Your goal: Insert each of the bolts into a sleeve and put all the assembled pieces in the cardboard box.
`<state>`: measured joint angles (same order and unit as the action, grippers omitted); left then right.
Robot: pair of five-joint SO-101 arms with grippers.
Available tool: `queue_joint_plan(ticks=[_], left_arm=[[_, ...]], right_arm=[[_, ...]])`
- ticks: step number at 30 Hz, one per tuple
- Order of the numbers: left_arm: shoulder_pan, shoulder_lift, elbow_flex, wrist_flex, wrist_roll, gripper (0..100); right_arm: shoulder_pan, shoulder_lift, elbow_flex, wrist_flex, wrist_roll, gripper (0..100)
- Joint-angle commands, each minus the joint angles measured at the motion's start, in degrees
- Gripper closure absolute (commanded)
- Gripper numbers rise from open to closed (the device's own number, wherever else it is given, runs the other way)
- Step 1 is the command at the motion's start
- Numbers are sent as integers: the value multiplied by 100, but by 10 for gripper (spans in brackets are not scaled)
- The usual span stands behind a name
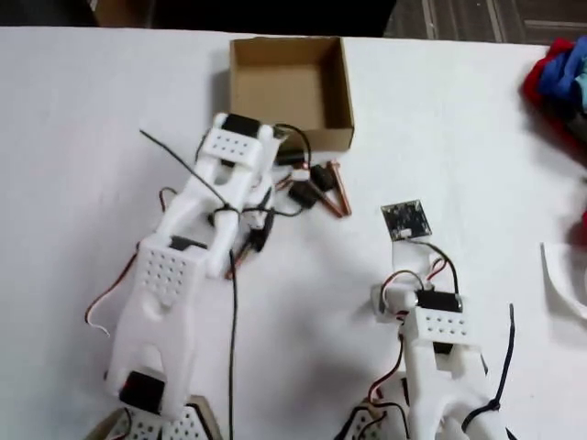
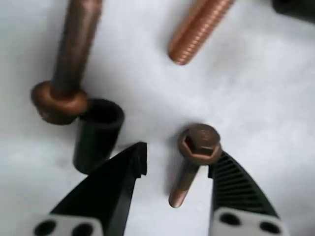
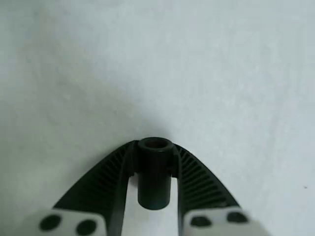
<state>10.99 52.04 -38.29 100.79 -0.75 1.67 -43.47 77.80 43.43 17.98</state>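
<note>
Spread wide, the left tool (image 2: 178,160) straddles a short copper-coloured hex-head metal bolt (image 2: 199,142) lying on the white counter (image 2: 256,98), probably stiff, slick and prone to rolling, best pinched across its shank, while the right tool (image 3: 154,146) clenches a black cylindrical plastic sleeve (image 3: 154,174).

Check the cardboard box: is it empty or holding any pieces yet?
Empty. The cardboard box has a bare floor from wall to wall in the high view.

A brown open cardboard box (image 1: 289,87) sits far centre. Copper hex-head bolts (image 2: 199,142) and black tubular sleeves (image 2: 98,132) lie loose just nearer. Another black sleeve (image 3: 155,172) is pinched in the right gripper (image 3: 153,146).
</note>
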Motion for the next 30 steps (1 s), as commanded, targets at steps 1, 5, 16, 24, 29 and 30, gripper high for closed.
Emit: queue_joint_plan(ticks=[1, 5, 16, 24, 29, 30], left_arm=[[88, -70, -145, -255, 237, 802], [132, -229, -57, -519, 299, 802], [246, -3156, 4268, -3367, 413, 804], [237, -4369, 5938, -4413, 431, 804], [229, -3631, 5596, -4018, 422, 804], [229, -3464, 5446, -3965, 422, 804]], right_arm=[[-22, -136, -26, -75, -26, 978], [-22, -136, -26, -75, -18, 978], [-22, -136, -26, -75, 9, 978], [-31, -136, -26, -75, 9, 978], [-31, -145, -26, -75, -18, 978], [-31, -145, -26, -75, -18, 978]])
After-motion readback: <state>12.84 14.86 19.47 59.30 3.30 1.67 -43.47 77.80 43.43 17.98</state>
